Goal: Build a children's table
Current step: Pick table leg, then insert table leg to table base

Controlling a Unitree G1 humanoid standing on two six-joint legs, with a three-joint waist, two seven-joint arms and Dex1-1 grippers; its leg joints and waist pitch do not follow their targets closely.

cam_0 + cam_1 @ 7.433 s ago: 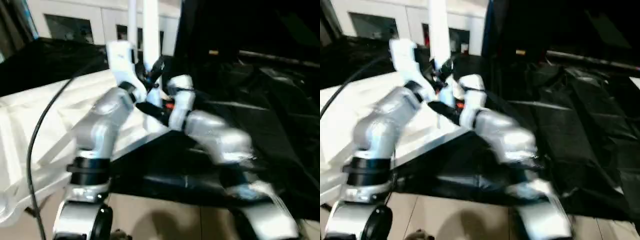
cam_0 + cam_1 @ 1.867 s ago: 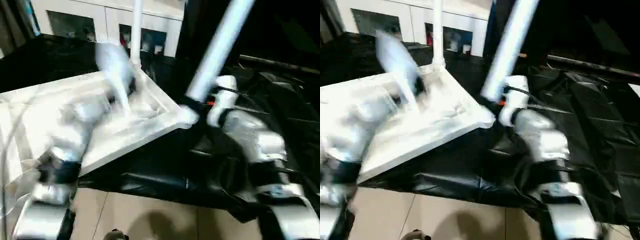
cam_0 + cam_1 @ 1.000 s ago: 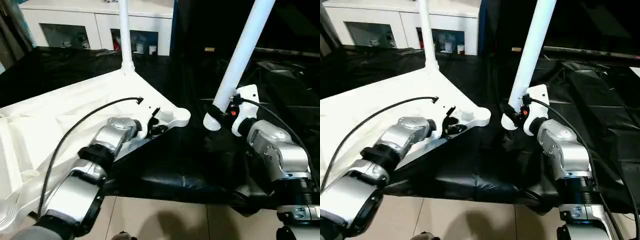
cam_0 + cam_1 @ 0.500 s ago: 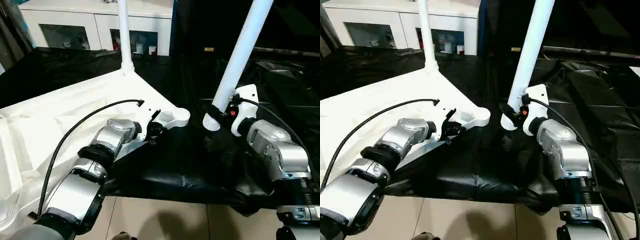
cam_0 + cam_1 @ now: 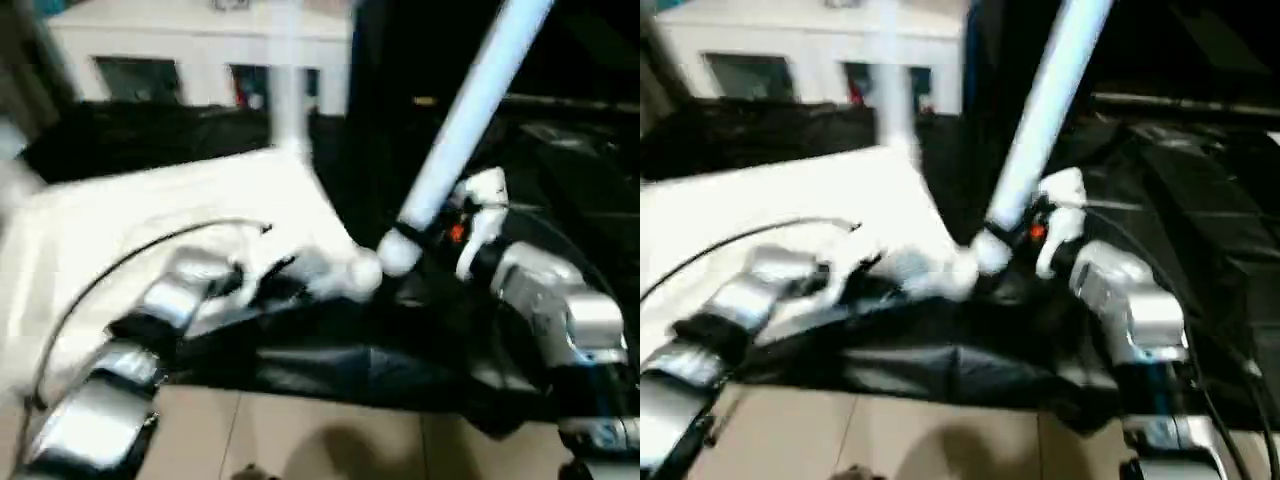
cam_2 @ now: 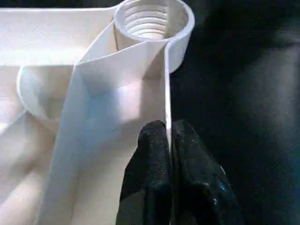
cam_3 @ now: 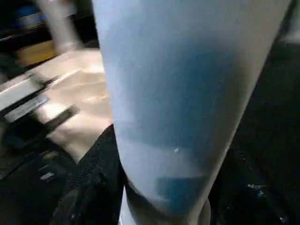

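The white tabletop (image 5: 150, 215) lies upside down on the left, on a black sheet (image 5: 560, 180). One white leg (image 5: 288, 90) stands up from its far corner. The left gripper (image 6: 168, 140) is pinched tight on the tabletop's thin side wall, near the round corner socket (image 6: 152, 21). Just right of that corner, the right gripper (image 5: 415, 235) holds a second leg (image 5: 470, 110), which leans to the right.

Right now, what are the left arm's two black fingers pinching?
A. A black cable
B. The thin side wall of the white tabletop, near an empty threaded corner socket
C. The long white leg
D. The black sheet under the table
B: in the left wrist view the left tool is clamped on the tabletop's thin wall, just short of the empty threaded corner socket.
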